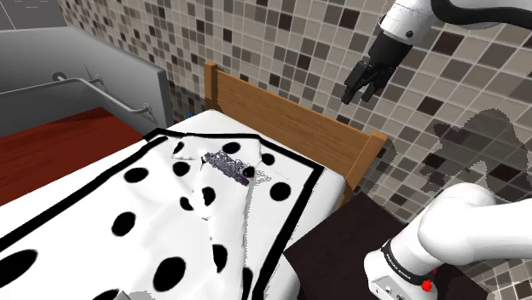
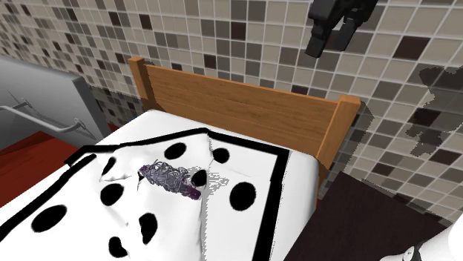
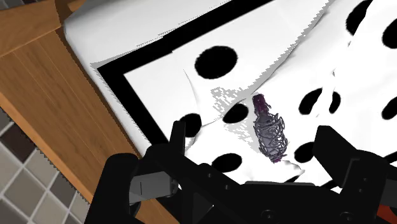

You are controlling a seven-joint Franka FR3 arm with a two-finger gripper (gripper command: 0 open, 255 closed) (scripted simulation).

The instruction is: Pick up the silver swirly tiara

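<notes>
The tiara is a small tangle of silver wire with a purple end, lying on the white bedspread with black dots near the wooden headboard. The second exterior view shows the tiara near the head end of the bed. My black gripper hangs high in the air, well above the headboard and far from the tiara. Seen from the wrist, the tiara lies far below between my open fingers, which hold nothing.
A tiled wall stands behind the headboard. A grey wall with a metal rail and a red floor lie at the shoulder view's left. A dark surface sits between the bed and my stand.
</notes>
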